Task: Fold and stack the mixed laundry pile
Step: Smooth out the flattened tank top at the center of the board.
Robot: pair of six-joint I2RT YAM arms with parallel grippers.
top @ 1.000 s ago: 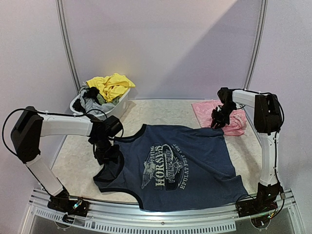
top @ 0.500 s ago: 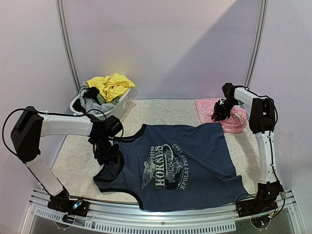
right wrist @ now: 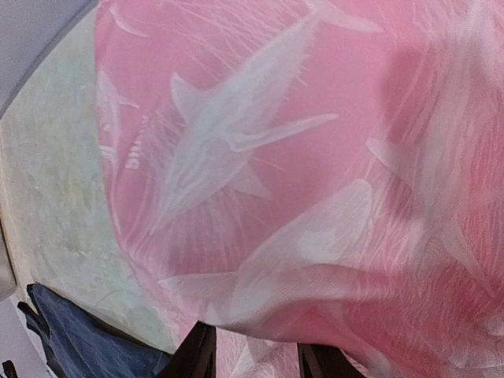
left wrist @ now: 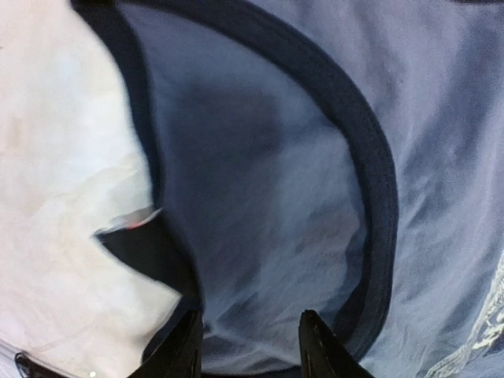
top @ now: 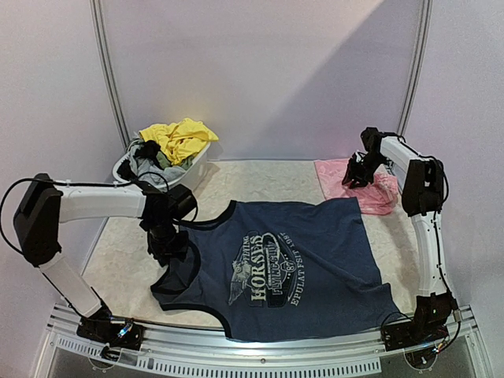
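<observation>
The navy tank top (top: 291,268) with white lettering lies spread flat on the table's near half. My left gripper (top: 168,242) is down on its left strap edge. In the left wrist view the navy cloth (left wrist: 260,197) fills most of the frame, and the left gripper (left wrist: 252,331) stands open over it, fingers apart on either side of a flat stretch beside the dark hem. The pale pink patterned piece (top: 378,193) lies at the back right. My right gripper (top: 356,175) sits over its middle, open. A pink fold (right wrist: 315,260) lies just beyond the right gripper (right wrist: 252,350).
A white tub (top: 126,169) at the back left holds a yellow piece (top: 183,138) and a grey piece (top: 153,165). A metal rail (top: 236,358) runs along the near edge. Pale walls and two upright poles close the back.
The right gripper has moved back and slightly right along the pink piece while its jaws widened, and the pink piece shifted a little. The left arm has barely moved.
</observation>
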